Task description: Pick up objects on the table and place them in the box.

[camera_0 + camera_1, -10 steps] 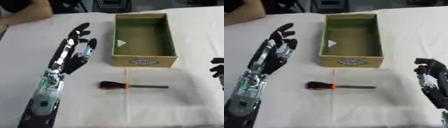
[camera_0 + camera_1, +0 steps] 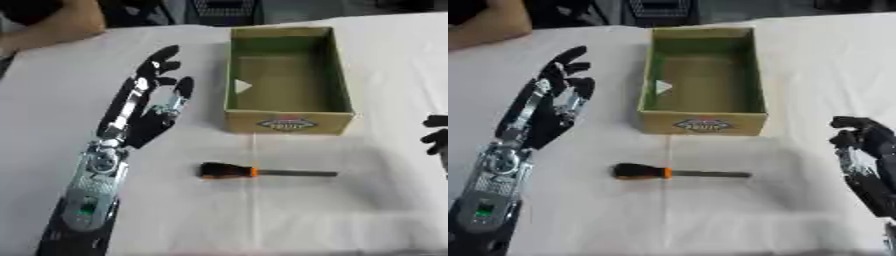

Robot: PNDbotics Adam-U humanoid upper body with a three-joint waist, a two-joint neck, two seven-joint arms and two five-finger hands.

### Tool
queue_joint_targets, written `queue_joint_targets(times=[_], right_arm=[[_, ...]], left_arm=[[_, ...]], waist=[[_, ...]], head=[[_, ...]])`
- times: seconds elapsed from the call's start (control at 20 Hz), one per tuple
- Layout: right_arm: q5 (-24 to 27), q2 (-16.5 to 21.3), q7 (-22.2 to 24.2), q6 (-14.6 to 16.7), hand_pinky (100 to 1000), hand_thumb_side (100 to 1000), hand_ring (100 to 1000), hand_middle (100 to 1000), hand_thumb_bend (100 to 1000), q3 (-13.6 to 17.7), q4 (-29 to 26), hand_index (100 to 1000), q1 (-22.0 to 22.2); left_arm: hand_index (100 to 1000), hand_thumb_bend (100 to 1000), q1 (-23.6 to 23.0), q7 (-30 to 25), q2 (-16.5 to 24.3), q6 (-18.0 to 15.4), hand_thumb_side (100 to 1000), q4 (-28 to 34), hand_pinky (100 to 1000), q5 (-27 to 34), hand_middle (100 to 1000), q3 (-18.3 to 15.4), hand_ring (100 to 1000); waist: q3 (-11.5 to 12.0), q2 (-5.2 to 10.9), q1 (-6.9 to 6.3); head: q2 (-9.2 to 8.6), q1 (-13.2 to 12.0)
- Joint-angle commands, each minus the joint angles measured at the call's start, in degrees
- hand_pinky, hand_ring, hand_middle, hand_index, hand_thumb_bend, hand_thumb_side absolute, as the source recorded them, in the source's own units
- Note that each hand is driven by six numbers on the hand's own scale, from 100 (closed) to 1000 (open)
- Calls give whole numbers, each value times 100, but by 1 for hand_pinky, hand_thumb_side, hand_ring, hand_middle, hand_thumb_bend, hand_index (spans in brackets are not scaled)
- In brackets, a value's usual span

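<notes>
The screwdriver (image 2: pixel 262 172) lay untouched on the table (image 2: pixel 219 220), just in front of the box (image 2: pixel 284 80), which was open, a pale scrap inside. Your left hand (image 2: pixel 153 107) hovered beside the box, fingers (image 2: pixel 162 56) spread, holding nothing; your right hand (image 2: pixel 866 145) waited off to the box's right, fingers curled and empty. The round handle could roll if fingers nudged it off-centre.

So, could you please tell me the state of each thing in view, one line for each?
box: upright, open at the top, a small white piece inside.
screwdriver: lying flat on the table, outside the box, untouched.
left hand: open, holding nothing.
right hand: fingers curled, holding nothing.
</notes>
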State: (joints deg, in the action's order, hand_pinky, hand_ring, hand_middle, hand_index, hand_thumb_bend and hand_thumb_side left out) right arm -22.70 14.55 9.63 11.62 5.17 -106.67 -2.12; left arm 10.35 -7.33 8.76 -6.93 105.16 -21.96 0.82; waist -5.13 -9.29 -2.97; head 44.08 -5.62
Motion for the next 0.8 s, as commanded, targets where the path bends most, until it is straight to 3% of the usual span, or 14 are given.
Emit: queue_joint_targets(times=[0.05, 0.3, 0.6, 0.8], right_arm=[[14, 48, 3, -5, 501, 780, 600, 691, 116, 42, -101, 799, -47], [10, 49, 8, -6, 501, 782, 600, 689, 116, 39, -99, 798, -50], [2, 70, 61, 12, 502, 783, 599, 686, 115, 8, -99, 795, -70], [10, 76, 89, 21, 502, 783, 599, 686, 114, -7, -99, 795, -81]], left_arm=[[995, 365, 37, -19, 41, -12, 733, 105, 798, 17, 962, 2, 904], [983, 367, 64, -100, 280, 17, 714, 143, 812, -322, 961, 15, 912], [959, 374, 198, -673, 1574, -65, 718, 210, 833, -982, 950, 497, 925], [955, 378, 287, -982, 1972, -175, 717, 213, 834, -1145, 947, 727, 927]], waist=[[-1, 63, 22], [-16, 59, 16], [-94, 61, -17], [-134, 62, -24]], head=[[3, -28], [3, -32], [3, -71], [3, -90]])
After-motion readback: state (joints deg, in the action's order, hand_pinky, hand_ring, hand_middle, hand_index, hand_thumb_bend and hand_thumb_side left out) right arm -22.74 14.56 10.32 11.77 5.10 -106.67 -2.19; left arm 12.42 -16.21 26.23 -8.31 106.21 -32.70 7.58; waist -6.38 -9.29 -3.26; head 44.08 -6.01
